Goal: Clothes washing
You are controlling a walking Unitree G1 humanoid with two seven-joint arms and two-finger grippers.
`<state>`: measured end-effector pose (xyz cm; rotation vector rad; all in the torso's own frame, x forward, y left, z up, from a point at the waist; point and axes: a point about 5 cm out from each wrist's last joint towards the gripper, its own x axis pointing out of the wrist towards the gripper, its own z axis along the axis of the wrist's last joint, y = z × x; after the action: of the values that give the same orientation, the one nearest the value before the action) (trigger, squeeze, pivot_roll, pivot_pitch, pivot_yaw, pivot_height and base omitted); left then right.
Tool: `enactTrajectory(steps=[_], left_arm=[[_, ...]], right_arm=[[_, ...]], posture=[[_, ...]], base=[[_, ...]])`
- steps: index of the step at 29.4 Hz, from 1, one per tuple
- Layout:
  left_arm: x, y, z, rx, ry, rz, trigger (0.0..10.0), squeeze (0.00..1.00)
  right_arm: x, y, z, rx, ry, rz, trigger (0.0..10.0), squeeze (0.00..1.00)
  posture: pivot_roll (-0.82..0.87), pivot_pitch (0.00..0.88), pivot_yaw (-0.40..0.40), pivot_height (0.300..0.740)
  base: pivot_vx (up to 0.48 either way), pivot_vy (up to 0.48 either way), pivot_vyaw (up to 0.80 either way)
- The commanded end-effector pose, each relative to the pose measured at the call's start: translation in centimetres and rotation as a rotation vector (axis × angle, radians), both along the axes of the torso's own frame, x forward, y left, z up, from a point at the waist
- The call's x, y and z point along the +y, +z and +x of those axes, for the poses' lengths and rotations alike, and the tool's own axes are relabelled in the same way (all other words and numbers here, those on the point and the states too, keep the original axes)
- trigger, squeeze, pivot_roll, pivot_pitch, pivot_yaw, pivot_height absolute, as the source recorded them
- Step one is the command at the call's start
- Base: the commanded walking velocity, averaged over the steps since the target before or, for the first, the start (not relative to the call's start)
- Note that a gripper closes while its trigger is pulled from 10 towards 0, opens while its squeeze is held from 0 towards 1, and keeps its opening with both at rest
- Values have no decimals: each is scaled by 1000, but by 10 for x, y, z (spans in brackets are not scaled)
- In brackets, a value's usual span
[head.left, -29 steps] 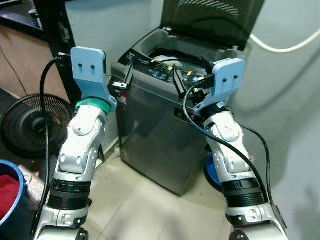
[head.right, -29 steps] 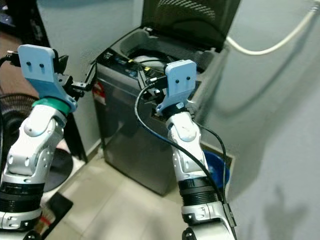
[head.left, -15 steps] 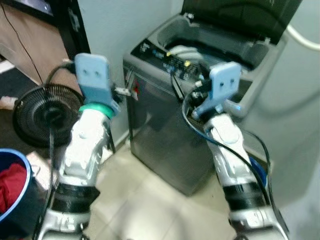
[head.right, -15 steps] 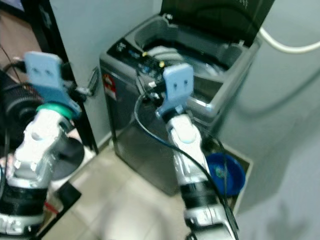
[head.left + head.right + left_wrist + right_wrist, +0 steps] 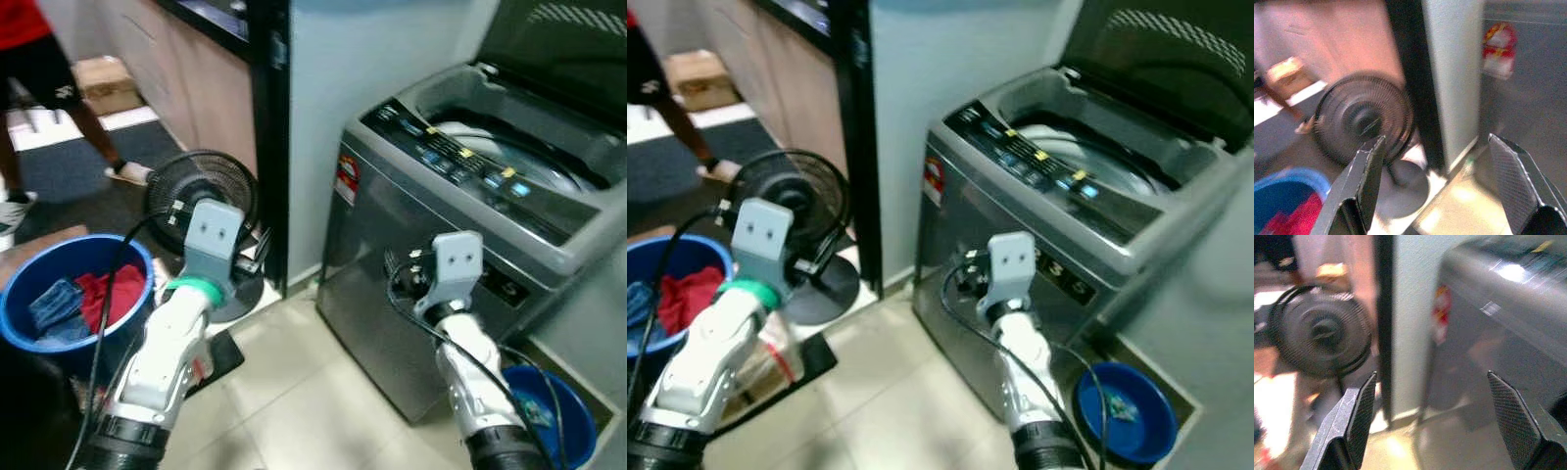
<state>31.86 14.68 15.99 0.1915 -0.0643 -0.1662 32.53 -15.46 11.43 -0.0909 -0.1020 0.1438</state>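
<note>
A grey top-loading washing machine (image 5: 460, 206) stands on the right with its lid raised; its drum (image 5: 509, 157) is visible behind the control strip. At the far left, a blue basket (image 5: 27, 328) holds a red garment (image 5: 110, 292) and blue jeans (image 5: 54, 302). My left gripper (image 5: 1440, 191) is open and empty, held low and facing the fan and the machine's side. Also open and empty, my right gripper (image 5: 1432, 426) hangs in front of the machine's front panel, below the top edge.
A black floor fan (image 5: 201, 196) stands between the basket and a black post (image 5: 272, 127). A person's legs (image 5: 39, 69) are at the upper left near a cardboard box (image 5: 108, 83). A blue basin (image 5: 544, 421) sits on the tiled floor beside the machine.
The camera has swung left, bringing the person into view. Both arms have dropped from the machine's control panel to below its top. Both grippers stay open.
</note>
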Motion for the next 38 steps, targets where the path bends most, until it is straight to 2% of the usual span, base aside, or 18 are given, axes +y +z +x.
enactTrajectory(steps=[1, 11, 17, 23, 25, 27, 38], left_arm=[[-7, -8, -3, 19, -27, 17, 10000, 0], [-13, -24, -8, 49, -25, 34, 10000, 0], [-14, -27, -8, 51, -23, 38, 10000, 0], [-16, -31, -9, 49, -14, 48, 10000, 0], [-16, -32, -8, 47, -5, 59, 10000, 0], [-15, -37, -6, 52, 22, 102, 10000, 0], [-17, -36, -4, 41, 18, 88, 10000, 0]], right_arm=[[1, -13, -4, 43, 5, -17, 10000, 0], [5, -30, -9, 93, 26, -36, 10000, 0], [7, -33, -10, 96, 33, -36, 10000, 0], [11, -44, -16, 126, 44, -28, 10000, 0], [12, -46, -17, 135, 36, -11, 10000, 0], [14, -48, -18, 140, 36, 28, 10000, 0], [23, -45, -15, 119, 63, 18, 10000, 0]], posture=[[108, 6, 7, 740], [109, 20, -5, 740], [107, 26, -6, 740], [107, 33, -4, 740], [106, 36, -4, 740], [106, 37, -3, 740], [106, 33, 5, 740]], base=[[0, 0, 775], [0, 0, 776], [0, 0, 775], [0, 0, 772], [0, 0, 0], [439, 0, 0], [472, 0, 90]])
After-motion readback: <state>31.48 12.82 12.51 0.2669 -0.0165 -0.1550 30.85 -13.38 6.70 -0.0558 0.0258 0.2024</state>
